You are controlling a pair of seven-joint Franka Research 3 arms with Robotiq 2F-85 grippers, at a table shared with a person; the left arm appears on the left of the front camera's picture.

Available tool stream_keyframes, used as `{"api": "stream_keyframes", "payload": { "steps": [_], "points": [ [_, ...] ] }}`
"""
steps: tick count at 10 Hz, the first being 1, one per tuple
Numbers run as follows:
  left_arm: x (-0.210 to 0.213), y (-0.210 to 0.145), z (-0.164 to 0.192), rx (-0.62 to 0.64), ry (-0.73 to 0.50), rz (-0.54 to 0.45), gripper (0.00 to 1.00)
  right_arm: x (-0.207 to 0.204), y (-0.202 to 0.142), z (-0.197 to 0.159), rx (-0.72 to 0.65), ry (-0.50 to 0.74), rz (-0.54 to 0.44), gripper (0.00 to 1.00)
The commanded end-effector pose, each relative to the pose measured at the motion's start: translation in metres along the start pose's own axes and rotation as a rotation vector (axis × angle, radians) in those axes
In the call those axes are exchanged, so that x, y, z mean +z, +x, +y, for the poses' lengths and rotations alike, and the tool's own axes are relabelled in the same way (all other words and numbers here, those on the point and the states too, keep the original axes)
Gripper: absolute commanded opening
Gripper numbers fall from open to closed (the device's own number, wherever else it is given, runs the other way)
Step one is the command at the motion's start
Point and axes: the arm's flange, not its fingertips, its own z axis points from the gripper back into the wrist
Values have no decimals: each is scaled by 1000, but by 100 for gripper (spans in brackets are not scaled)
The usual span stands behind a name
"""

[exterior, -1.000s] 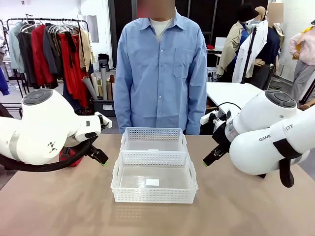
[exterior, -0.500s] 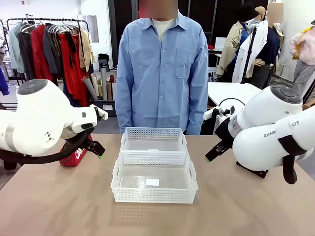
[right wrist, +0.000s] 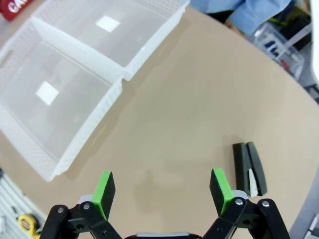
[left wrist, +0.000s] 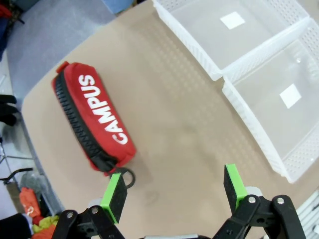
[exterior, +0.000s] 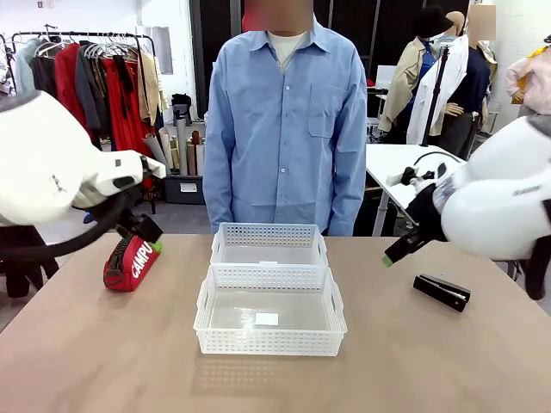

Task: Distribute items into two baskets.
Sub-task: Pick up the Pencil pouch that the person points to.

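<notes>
The red pouch (exterior: 132,263) lettered "CAMPUS" lies on the table's left side; it is also in the left wrist view (left wrist: 92,122). My left gripper (left wrist: 174,193) hangs open above the bare table beside it, holding nothing. A slim black stapler (exterior: 441,292) rests at the right of the table (right wrist: 249,168). Above the table near the stapler, my right gripper (right wrist: 160,191) is open and empty. Two white lattice baskets sit in the middle, the near one (exterior: 269,342) touching the far one (exterior: 269,233); neither holds more than a small white label.
A person in a blue shirt (exterior: 284,129) stands at the far edge behind the baskets, hands out of sight. Bare tabletop (exterior: 103,361) runs along the front and both sides. A clothes rack (exterior: 95,86) stands off the table at the back left.
Both arms have risen and drawn outward from the baskets. That uncovered the red pouch on the left and the stapler on the right. Both grippers stay open.
</notes>
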Motion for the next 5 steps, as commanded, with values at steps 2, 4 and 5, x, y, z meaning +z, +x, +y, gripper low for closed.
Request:
{"api": "stream_keyframes", "payload": {
  "steps": [2, 4, 5],
  "points": [
    [39, -3, 51, 36, -74, -31, 100, 56, -15, -48, -36, 125, -47, 100],
    [69, -12, 79, 67, -104, -61, 100, 86, -36, -72, -91, 170, -95, 100],
    [82, -16, 90, 83, -125, -71, 100, 100, -45, -83, -129, 190, -122, 100]
  ]
}}
